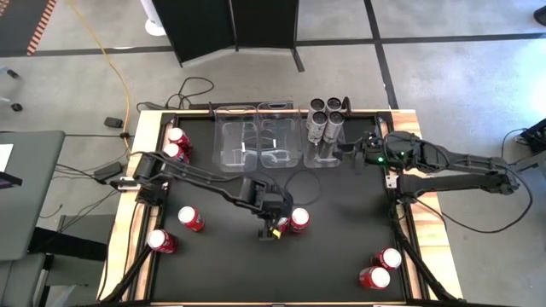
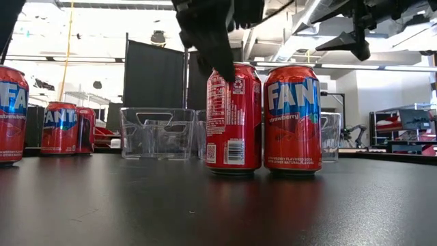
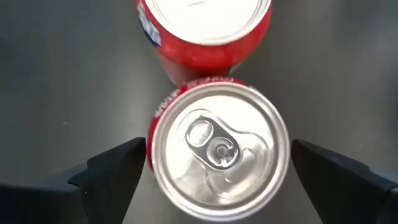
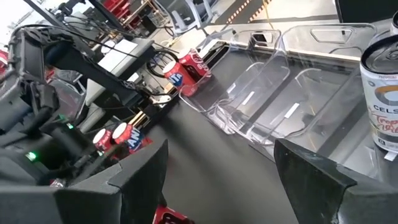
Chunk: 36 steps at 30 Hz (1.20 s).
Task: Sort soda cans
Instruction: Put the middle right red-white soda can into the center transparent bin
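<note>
Jaws apart on the left gripper (image 3: 214, 180), straddling an upright red can (image 3: 219, 151) mid-table, no contact visible; second red can (image 3: 205, 31) touching it. Jaws apart on the right gripper (image 4: 217, 180) too, hovering near the clear bins (image 1: 256, 145) at the far edge, beside four silver cans (image 1: 327, 119) in the rightmost bin. Other red cans (image 1: 175, 143) scattered, upright

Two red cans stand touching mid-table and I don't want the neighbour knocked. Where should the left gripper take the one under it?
Grip the can on its round side wall just below the rim, coming straight down. It stands upright, and the left gripper is open with a finger on each free flank. The neighbouring can touches a side neither finger closes on.
</note>
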### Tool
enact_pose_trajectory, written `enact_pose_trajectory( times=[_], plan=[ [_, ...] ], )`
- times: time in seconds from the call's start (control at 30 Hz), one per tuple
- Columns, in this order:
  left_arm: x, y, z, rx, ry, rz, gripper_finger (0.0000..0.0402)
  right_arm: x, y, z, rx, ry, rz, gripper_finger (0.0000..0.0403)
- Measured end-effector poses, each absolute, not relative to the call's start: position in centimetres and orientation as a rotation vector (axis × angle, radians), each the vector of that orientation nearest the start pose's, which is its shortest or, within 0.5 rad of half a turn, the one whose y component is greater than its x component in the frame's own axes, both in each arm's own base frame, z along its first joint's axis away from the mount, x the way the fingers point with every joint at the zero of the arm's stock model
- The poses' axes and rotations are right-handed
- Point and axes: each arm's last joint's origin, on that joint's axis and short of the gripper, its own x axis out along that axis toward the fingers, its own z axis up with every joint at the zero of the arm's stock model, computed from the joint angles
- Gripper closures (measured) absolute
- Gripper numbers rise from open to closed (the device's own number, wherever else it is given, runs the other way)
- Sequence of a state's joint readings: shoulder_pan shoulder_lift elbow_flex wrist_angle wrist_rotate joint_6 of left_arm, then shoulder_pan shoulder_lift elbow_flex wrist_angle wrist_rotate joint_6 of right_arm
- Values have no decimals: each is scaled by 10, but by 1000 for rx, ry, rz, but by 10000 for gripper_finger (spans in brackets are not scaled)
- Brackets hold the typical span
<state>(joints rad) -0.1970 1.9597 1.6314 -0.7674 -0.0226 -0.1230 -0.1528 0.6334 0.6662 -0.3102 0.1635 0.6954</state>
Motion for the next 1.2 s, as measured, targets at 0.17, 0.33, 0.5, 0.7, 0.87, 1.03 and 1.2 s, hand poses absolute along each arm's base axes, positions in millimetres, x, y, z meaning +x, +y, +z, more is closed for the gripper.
enact_pose_trajectory(
  times=[0.17, 0.33, 0.5, 0.7, 0.87, 1.03, 1.2],
  plan=[
    [410, -80, 239, 7, 1079, -75, 28, 140, -27, 301, 682, 155, -405, 92],
    [411, -74, 250, 4, 1035, -51, 99, 140, -28, 302, 664, 148, -420, 92],
    [411, -57, 250, -43, 1065, -30, 118, 140, -31, 302, 659, 140, -442, 92],
    [394, -37, 272, -79, 1087, 20, 118, 139, -33, 302, 653, 138, -452, 92],
    [379, -13, 323, -90, 993, 51, 118, 139, -32, 302, 635, 140, -445, 92],
    [372, 18, 348, -105, 970, 115, 118, 140, -32, 303, 607, 147, -425, 92],
    [365, 61, 375, -129, 884, 207, 118, 140, -33, 302, 589, 153, -424, 92]
  ],
)
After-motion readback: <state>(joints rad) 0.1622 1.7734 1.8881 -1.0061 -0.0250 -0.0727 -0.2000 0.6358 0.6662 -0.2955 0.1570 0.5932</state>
